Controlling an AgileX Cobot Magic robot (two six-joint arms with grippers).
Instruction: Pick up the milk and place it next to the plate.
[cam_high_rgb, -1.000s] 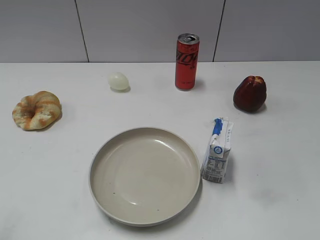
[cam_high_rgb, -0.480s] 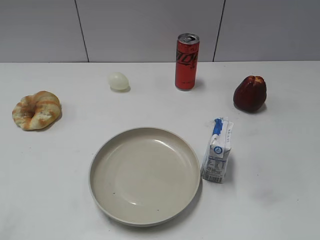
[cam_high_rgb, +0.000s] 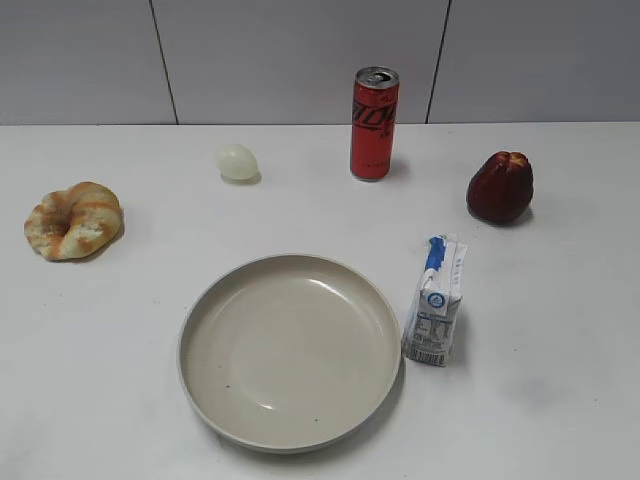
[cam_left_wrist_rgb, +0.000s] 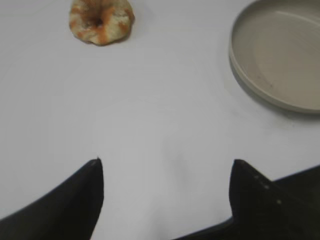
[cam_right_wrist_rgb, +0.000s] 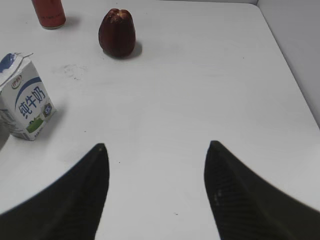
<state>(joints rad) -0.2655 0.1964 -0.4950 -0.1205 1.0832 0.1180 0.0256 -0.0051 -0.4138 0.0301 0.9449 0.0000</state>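
The milk (cam_high_rgb: 435, 300) is a small white carton with a blue top. It stands upright on the table just right of the plate (cam_high_rgb: 290, 350), close to its rim. It also shows at the left edge of the right wrist view (cam_right_wrist_rgb: 22, 97). The plate's rim shows at the top right of the left wrist view (cam_left_wrist_rgb: 240, 70). My left gripper (cam_left_wrist_rgb: 165, 162) is open and empty over bare table. My right gripper (cam_right_wrist_rgb: 157, 146) is open and empty, well to the right of the milk. Neither gripper shows in the exterior view.
A red can (cam_high_rgb: 374, 124) stands at the back, with a pale egg (cam_high_rgb: 237, 162) to its left. A dark red fruit (cam_high_rgb: 500, 187) sits at the right. A bread ring (cam_high_rgb: 73, 220) lies at the far left. The table's right edge (cam_right_wrist_rgb: 295, 80) runs near my right gripper.
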